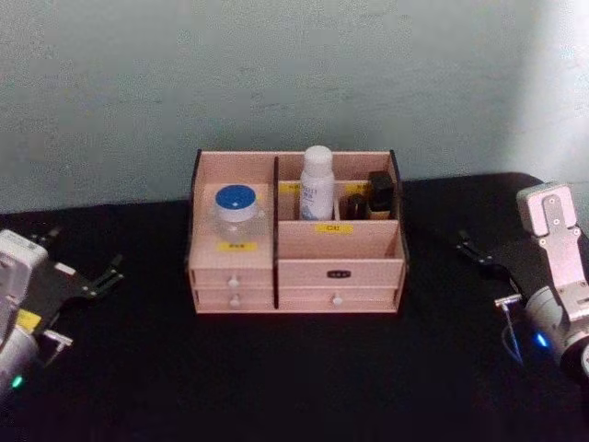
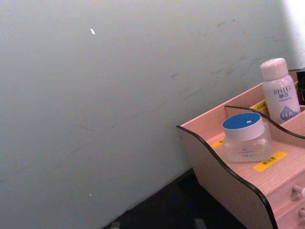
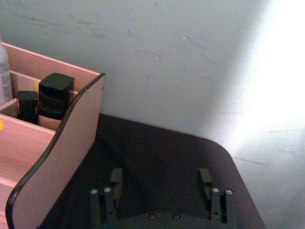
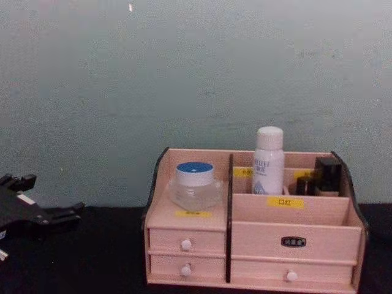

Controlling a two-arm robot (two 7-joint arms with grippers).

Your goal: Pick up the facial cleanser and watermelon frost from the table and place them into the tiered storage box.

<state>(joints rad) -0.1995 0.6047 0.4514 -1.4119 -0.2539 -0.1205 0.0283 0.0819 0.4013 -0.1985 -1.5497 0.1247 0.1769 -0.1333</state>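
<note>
Head view: both claws spread; glassy round watermelon frost point(image 1: 236, 214) sits on wooden tiered storage box point(image 1: 340, 270).

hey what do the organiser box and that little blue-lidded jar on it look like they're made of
The tiered storage box looks like thin light wood board, probably laminated: faint grain, matte pinkish faces, dark cut edges. The watermelon frost jar looks like clear glass or thick acrylic, since you can see through its walls; which of the two is hard to tell. Its blue lid looks like smooth plastic.
</note>
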